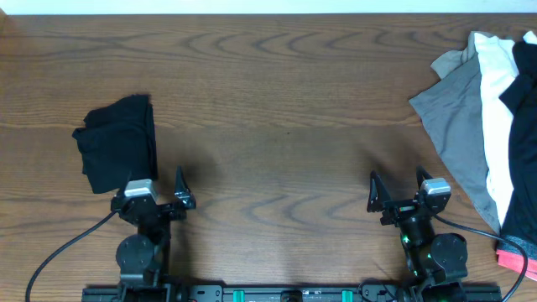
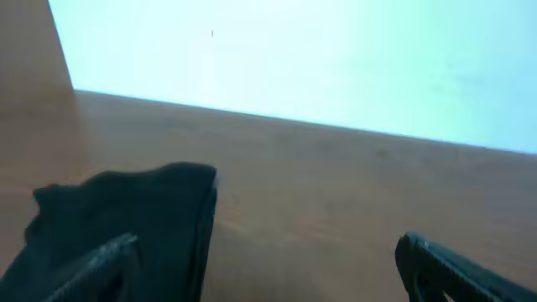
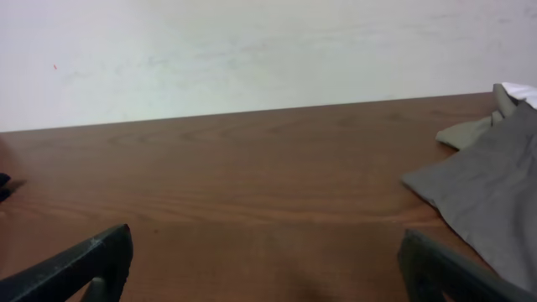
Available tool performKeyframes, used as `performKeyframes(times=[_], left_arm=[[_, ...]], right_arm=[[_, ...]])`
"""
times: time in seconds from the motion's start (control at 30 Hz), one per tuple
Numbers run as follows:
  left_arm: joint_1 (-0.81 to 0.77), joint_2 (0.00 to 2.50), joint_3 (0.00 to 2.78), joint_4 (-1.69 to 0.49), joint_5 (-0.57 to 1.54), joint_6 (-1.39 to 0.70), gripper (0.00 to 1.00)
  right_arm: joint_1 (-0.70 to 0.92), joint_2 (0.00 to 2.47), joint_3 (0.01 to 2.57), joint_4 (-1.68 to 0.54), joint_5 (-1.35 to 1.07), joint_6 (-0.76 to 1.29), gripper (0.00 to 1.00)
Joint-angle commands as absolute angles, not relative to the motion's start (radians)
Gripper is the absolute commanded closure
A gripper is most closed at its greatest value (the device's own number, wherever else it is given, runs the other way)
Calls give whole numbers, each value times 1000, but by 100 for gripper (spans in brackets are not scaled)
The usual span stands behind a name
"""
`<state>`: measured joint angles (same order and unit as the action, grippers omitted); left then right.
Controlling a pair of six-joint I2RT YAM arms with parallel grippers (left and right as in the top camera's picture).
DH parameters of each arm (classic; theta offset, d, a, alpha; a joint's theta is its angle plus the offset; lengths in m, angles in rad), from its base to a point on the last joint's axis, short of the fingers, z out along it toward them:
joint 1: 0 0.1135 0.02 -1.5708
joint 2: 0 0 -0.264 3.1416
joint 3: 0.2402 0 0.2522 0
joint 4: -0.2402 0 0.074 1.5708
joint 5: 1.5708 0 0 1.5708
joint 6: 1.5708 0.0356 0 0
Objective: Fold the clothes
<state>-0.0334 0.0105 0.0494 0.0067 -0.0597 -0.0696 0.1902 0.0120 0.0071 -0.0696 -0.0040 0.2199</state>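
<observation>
The clothes lie in two places on the wooden table (image 1: 277, 101). A compact black bundle (image 1: 117, 143) sits at the left, just ahead of the left gripper (image 1: 156, 191). An unsorted pile (image 1: 482, 180) occupies the right edge: a grey garment (image 1: 453, 117) overlapped by a white garment (image 1: 495, 67) and a black garment (image 1: 524, 143), with a pink piece (image 1: 513, 260) at the near corner.

Both grippers have their jaws spread wide and hold nothing. The right gripper (image 1: 398, 191) is near the grey garment but clear of it.

Judged step: fetch the next garment from the pile.

1. Approach the grey garment's outer edge with the right gripper, low to the table.
2. Pinch one layer only, since the overlapping garments may drag along.
3. Draw it to the bare centre and spread it flat before any fold.
4. Keep the left gripper clear of the black bundle.
</observation>
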Motion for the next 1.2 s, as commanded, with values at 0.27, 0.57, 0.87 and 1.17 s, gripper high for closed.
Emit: performKeyframes(times=[0.27,0.57,0.87,1.17], left_arm=[[-27,2,4,20,-61,-13,2],[-27,3,4,-73,-16,-19,2],[-27,4,4,-73,-16,-19,2],[-27,4,4,-73,-16,-19,2]], right_arm=[[186,5,5,-75,-8,204,1],[186,5,5,-75,-8,204,1],[186,5,6,-75,-8,204,1],[186,5,6,-75,-8,204,1]])
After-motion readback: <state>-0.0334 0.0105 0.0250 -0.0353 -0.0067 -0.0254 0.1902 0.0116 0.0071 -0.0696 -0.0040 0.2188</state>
